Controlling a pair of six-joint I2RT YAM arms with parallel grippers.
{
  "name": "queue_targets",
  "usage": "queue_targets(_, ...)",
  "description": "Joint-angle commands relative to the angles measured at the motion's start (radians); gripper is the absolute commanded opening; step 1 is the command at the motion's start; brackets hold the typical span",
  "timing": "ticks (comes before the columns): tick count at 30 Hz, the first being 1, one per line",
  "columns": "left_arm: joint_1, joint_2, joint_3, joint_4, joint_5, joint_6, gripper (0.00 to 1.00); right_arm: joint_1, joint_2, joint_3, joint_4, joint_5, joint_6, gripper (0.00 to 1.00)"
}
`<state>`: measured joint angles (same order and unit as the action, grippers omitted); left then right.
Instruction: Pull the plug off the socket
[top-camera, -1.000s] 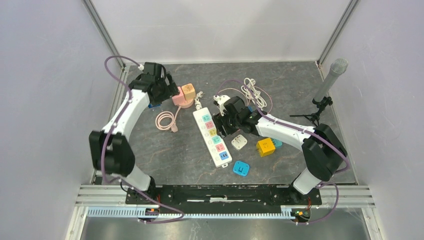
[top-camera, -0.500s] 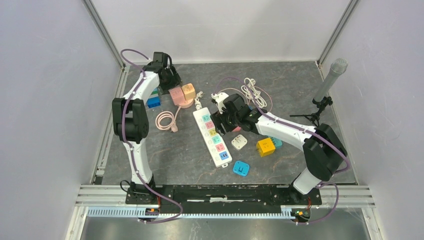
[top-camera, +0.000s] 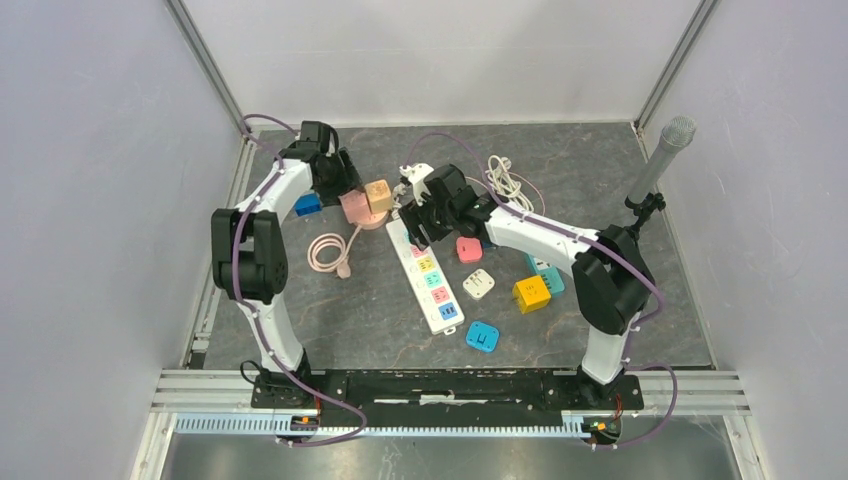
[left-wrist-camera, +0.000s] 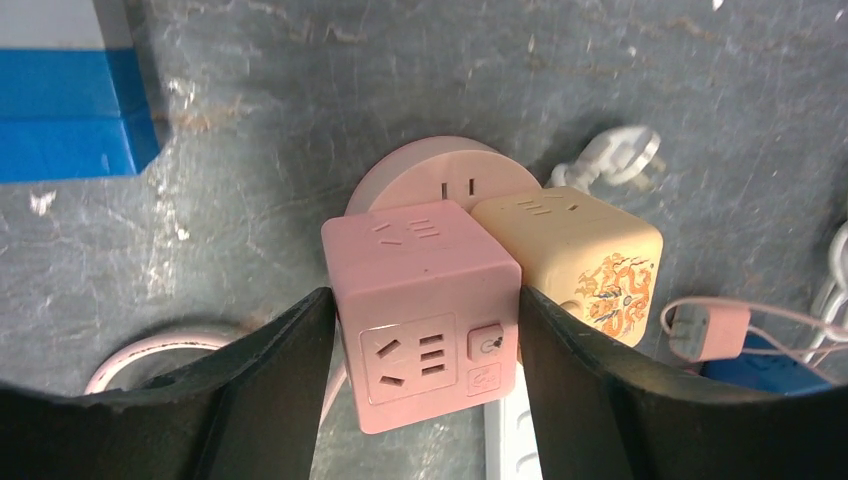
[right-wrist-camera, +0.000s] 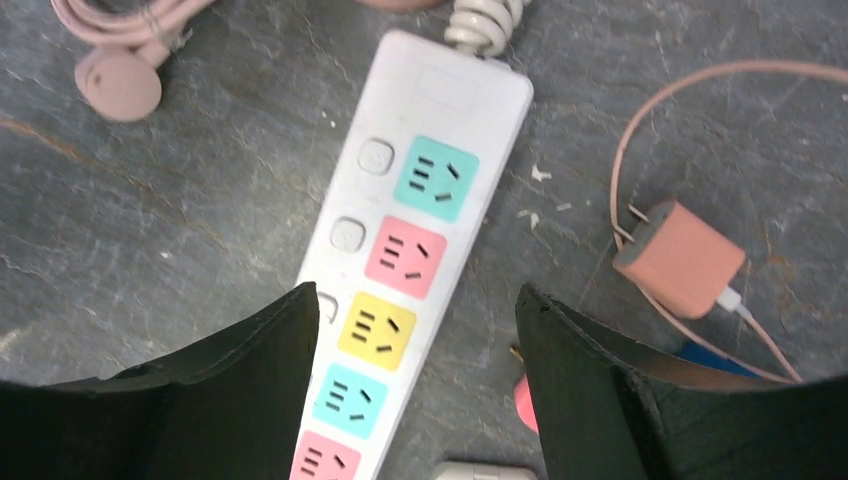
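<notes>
A pink cube plug (left-wrist-camera: 425, 300) sits plugged into a round pink socket (left-wrist-camera: 440, 175), with a beige cube plug (left-wrist-camera: 570, 250) beside it on the same base. My left gripper (left-wrist-camera: 420, 330) has a finger pressed on each side of the pink cube. In the top view the left gripper (top-camera: 343, 186) is at the pink cube (top-camera: 353, 203), at the back left. My right gripper (right-wrist-camera: 418, 330) is open and empty, hovering over the white power strip (right-wrist-camera: 400, 250). In the top view the right gripper (top-camera: 420, 222) is above the far end of the strip (top-camera: 432, 285).
A blue box (top-camera: 308, 204) lies left of the socket, and a coiled pink cable (top-camera: 328, 250) in front of it. Loose cube plugs, pink (top-camera: 468, 248), white (top-camera: 478, 283), yellow (top-camera: 531, 293) and blue (top-camera: 483, 336), lie right of the strip. A pink charger (right-wrist-camera: 680, 258), a white cable (top-camera: 505, 180) and a microphone (top-camera: 660, 160) are further right.
My left arm has swung and its gripper has come down around the pink cube. My right gripper has moved up and left along the power strip toward its far end.
</notes>
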<state>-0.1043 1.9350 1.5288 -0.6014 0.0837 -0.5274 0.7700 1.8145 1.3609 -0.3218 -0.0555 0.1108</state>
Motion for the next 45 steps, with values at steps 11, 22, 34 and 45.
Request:
queue_targets(11, -0.009, -0.297, -0.310, -0.228, 0.069, 0.181, 0.68, -0.003, 0.056, 0.030, 0.152, -0.172, 0.071, 0.80)
queue_targets(22, -0.008, -0.490, -0.431, -0.230, 0.112, 0.242, 0.80, 0.019, 0.149, 0.046, 0.333, -0.430, 0.162, 0.84)
queue_targets(34, -0.009, -0.511, -0.464, -0.231, 0.075, 0.207, 0.80, 0.045, 0.219, 0.018, 0.324, -0.424, 0.162, 0.58)
queue_targets(45, -0.011, -0.514, -0.425, -0.258, 0.062, 0.203, 0.77, 0.043, 0.231, 0.062, 0.290, -0.357, 0.196, 0.66)
